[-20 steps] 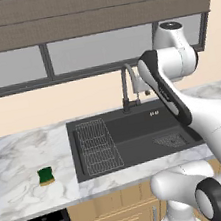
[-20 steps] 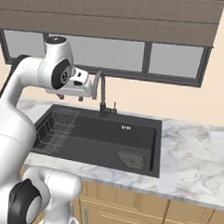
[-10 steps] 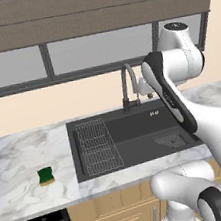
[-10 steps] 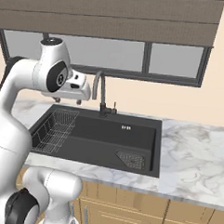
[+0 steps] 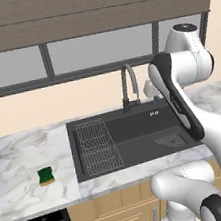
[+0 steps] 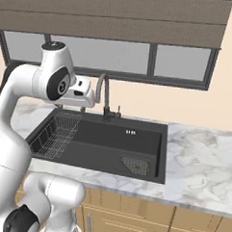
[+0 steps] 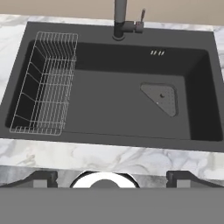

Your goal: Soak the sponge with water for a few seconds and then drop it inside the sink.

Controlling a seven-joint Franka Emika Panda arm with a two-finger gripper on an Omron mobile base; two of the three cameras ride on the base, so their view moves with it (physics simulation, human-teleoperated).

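You are looking down from both sides behind the arm at the sink (image 5: 130, 140); your hand camera is looking closer into it.

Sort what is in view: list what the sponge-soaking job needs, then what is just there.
Belongs to the job:
- sponge, on the counter left of the sink
- sink, black basin
- faucet, no stream running
- gripper, wide open over the sink's near edge

Just there:
- wire rack in the sink's left part
- marble counter
- window

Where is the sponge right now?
In the left base view, the sponge lies on the marble counter, left of the sink and apart from it.
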